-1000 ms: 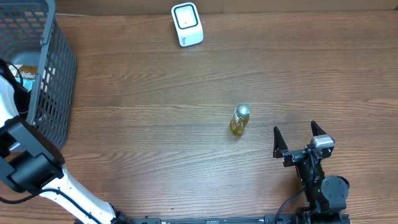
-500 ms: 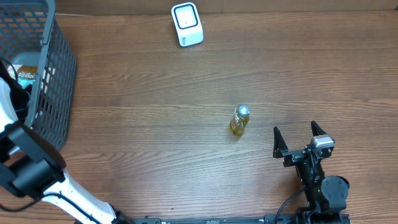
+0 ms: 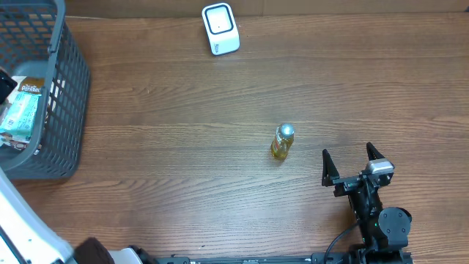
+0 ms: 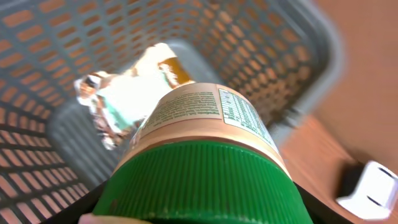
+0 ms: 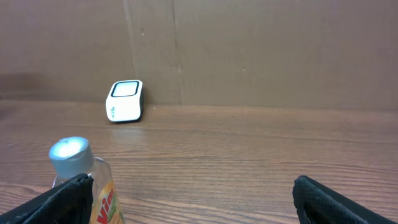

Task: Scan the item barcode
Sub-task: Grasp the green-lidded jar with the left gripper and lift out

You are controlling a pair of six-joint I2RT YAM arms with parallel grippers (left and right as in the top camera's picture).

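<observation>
over the grey basket (image 4: 261,37), the left gripper (image 4: 200,208) is clamped on a green-lidded jar (image 4: 205,115), with a crinkled packet (image 4: 124,93) lying in the basket beneath. the white scanner (image 3: 220,28) sits at the table's (image 3: 183,147) far edge. the right gripper (image 3: 347,151) rests with jaws wide apart near an upright yellow bottle (image 3: 281,142).
</observation>
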